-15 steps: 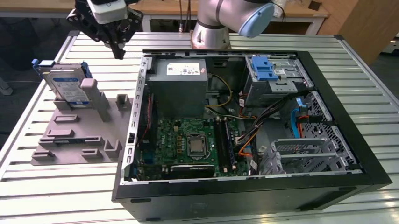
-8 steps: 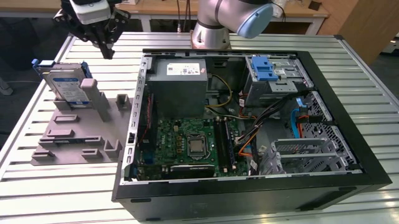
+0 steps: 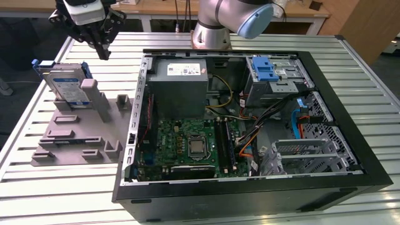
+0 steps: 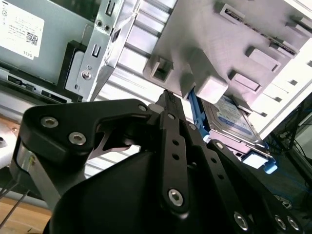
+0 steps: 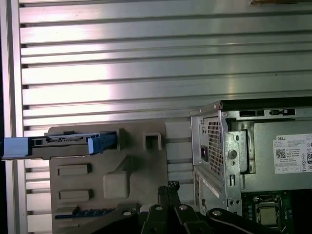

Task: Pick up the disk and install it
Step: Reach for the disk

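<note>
Below and beside the fingers [image 3: 102,46]: disk [image 3: 69,89], upright on edge in grey stand [image 3: 75,140], untouched. One gripper [image 3: 105,56], clenched on nothing (hovering apart). Judged need: part fingers, square them across the disk's thin faces.

Open PC case [image 3: 250,193] w/ PSU [image 3: 181,89], mobo [image 3: 187,145] & blue-latched cage [image 3: 278,77] sits beside grey fixture [image 3: 72,140] on slatted table [image 3: 56,197].
</note>
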`<state>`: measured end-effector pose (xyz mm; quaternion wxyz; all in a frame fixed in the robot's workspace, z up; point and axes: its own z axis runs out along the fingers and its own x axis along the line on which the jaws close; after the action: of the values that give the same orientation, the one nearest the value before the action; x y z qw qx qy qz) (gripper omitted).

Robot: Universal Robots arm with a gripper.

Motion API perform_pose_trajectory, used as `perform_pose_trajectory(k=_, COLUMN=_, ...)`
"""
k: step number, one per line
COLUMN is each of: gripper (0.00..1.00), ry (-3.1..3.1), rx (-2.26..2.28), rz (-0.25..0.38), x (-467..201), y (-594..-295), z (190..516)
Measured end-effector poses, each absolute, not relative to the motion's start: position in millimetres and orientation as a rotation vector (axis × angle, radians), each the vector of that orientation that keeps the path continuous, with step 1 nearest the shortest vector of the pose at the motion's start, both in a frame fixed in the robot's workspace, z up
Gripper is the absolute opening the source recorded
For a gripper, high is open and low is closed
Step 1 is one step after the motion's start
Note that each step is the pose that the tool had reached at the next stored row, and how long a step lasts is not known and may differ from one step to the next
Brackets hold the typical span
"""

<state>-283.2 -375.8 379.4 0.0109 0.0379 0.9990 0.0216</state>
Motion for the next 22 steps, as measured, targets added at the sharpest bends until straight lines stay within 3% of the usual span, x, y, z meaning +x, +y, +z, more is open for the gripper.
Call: perform_pose_trajectory(k=22, gripper=0.11, ry=3.117, rx=0.118, rz=0.067, x=-300.0, y=-371.3, z=379.1)
